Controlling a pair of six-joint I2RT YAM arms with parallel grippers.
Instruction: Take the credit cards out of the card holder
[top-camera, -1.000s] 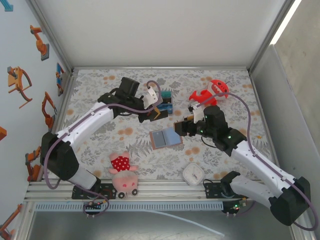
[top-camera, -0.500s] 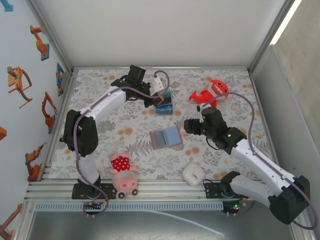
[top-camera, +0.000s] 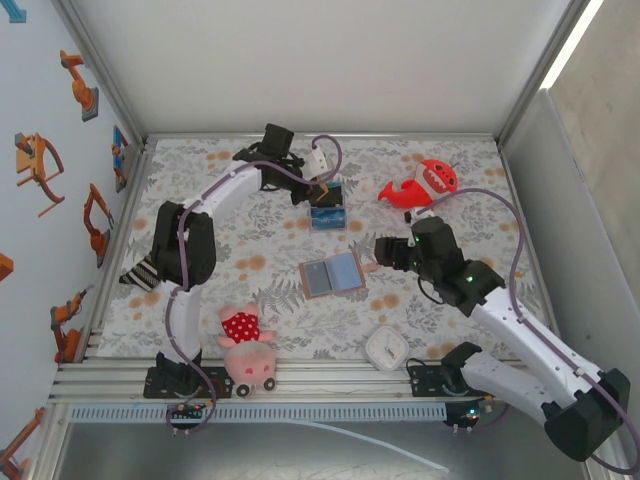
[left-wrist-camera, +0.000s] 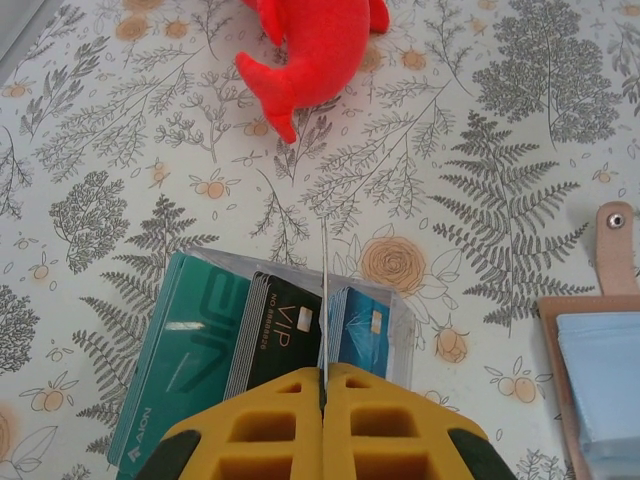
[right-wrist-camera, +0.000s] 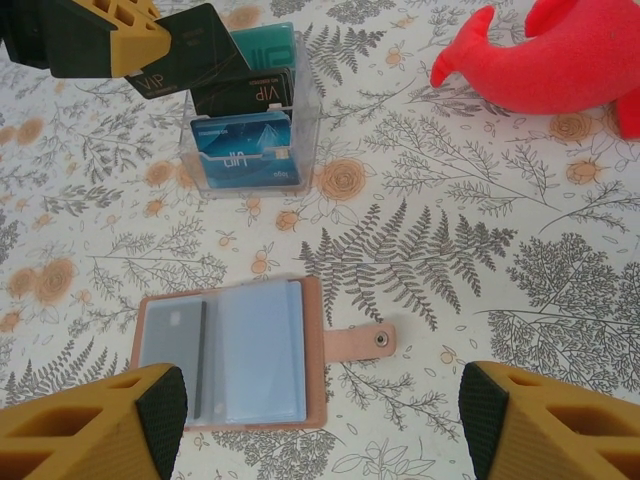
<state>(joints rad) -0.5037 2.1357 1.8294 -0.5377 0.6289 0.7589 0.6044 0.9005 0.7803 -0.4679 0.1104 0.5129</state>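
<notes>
Left gripper (left-wrist-camera: 323, 378) is clenched on a black card (right-wrist-camera: 190, 48) marked VIP. From its own camera the card is edge-on, a thin line running up from between the yellow fingers (left-wrist-camera: 250, 420). It holds the card tilted, just above the clear box (right-wrist-camera: 307, 125) at the far middle of the table (top-camera: 290, 320). The box has other cards (right-wrist-camera: 245, 150) standing in it: teal at the back, then black, blue in front. Card holder (right-wrist-camera: 235, 350) lies flat and open near the table centre, on the near side of the box and apart from it, blue-grey sleeves up, snap tab (right-wrist-camera: 366, 341) pointing at the right arm's side. A dark strip shows by the fold in the left sleeve — can't tell if that's a card. Right gripper (right-wrist-camera: 320, 400) is released, jaws wide, hovering over the holder's tab side, touching nothing. Also around: red whale toy (top-camera: 425, 184) far right, pig plush (top-camera: 246, 350) and white clock (top-camera: 385, 347) near the front edge.
</notes>
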